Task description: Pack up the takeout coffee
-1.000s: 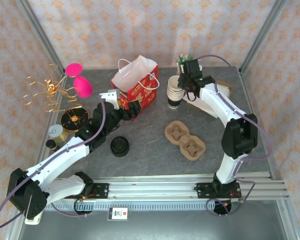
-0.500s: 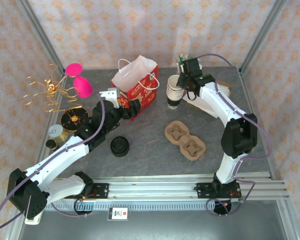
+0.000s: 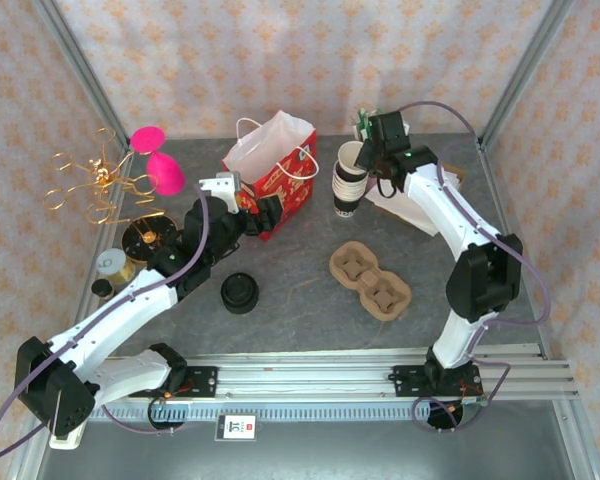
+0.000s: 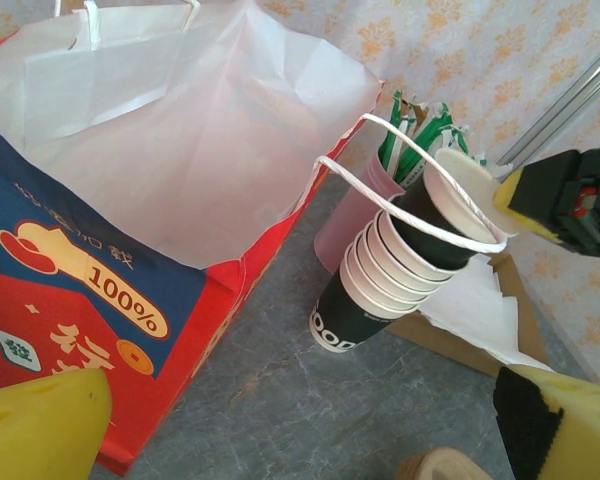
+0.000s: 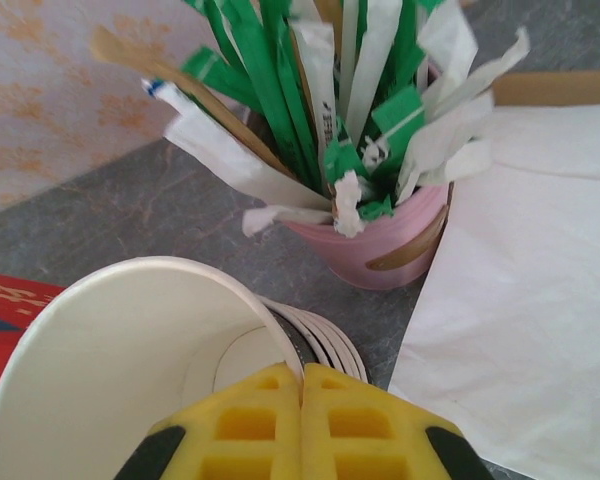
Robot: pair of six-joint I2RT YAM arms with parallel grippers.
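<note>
Backdrop: floral-papered enclosure, grey worktop (image 3: 300, 320) crowded with café props.
Right gripper (image 5: 302, 390): jaws clenched on the rim of the top cup (image 3: 349, 158), which tilts out of the cup stack (image 3: 346, 192) beside the pink stirrer pot (image 5: 385, 235).
Left gripper (image 4: 300, 430): jaws spread wide, grasping nothing, just beside the paper bag (image 4: 150, 170) (mouth gaping, no cup visible inside).
Carrier (image 3: 370, 279): both wells bare, mid-worktop, apart from bag and stack.
Lid (image 3: 239, 292): black, lying loose on the worktop's left half.
Progress: early, by appearances. One cup is seized, none seated, lidded or bagged; carrier, lid and bag all remain to be dealt with.
</note>
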